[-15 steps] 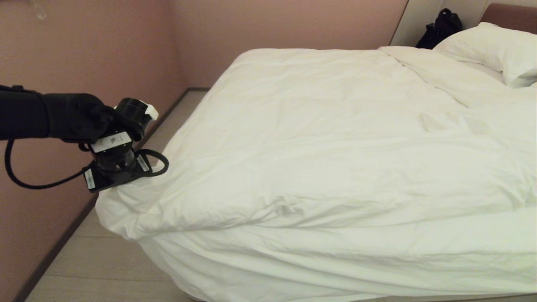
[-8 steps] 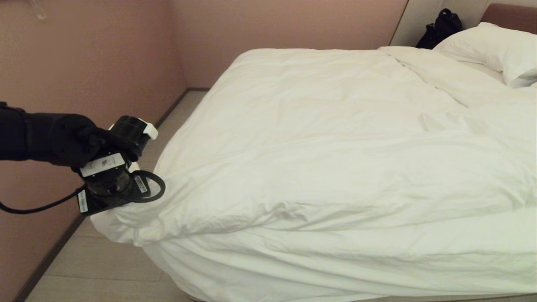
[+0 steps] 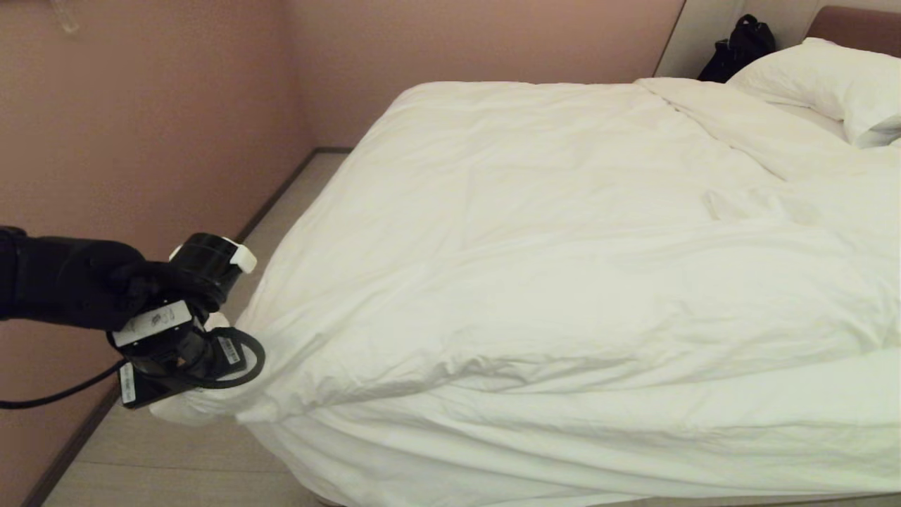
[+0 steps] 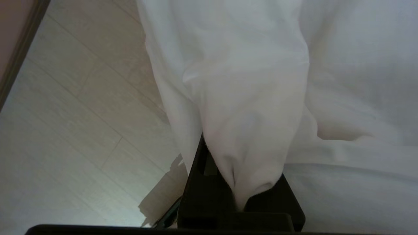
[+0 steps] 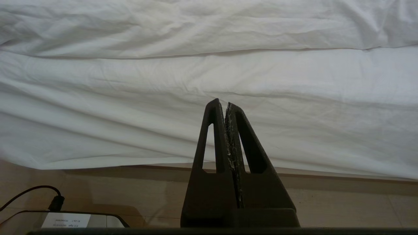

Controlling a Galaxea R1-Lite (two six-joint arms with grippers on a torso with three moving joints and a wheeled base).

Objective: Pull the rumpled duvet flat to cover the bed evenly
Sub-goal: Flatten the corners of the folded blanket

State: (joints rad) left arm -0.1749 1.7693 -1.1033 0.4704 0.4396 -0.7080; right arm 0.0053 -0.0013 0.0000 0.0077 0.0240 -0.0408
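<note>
At the near left corner of the bed (image 3: 450, 496), the left tool (image 3: 184, 398) was clamped on a bunched corner of the duvet (image 3: 535, 267). From the left wrist, a tongue of white cover (image 4: 251, 143) ran down between the two dark fingers (image 4: 202, 195) and was pinched there, with pale plank floor (image 4: 75, 124) on one side. From the head, the tool sat low beside the bed, over the floor (image 3: 162, 458) near the dark skirting of the pink wall (image 3: 141, 127), and a black cable (image 3: 49, 398) looped off its wrist. The held corner hung out past the mattress edge, drawn into a point toward the tool, with creases radiating back from it across the quilt.

The right tool (image 5: 227, 106) was seen only from its own wrist camera, fingers pressed together and gripping nothing, pointed at the white linen draped down the near side of the bed, with the fabric's lower hem just above a tan floor (image 5: 343, 205). A labelled device with a plugged-in black lead (image 5: 55, 202) lay nearby on that floor.

Farther across, the duvet covered most of the bed's width, thick and creased, with a long fold along the near edge and a rumpled ridge toward the right. At the far right, a plump white pillow (image 3: 830, 84) lay against the brownish headboard (image 3: 855, 24), with a strip of sheet showing beside it. A black bag (image 3: 739, 46) stood beyond the bed's far corner.
</note>
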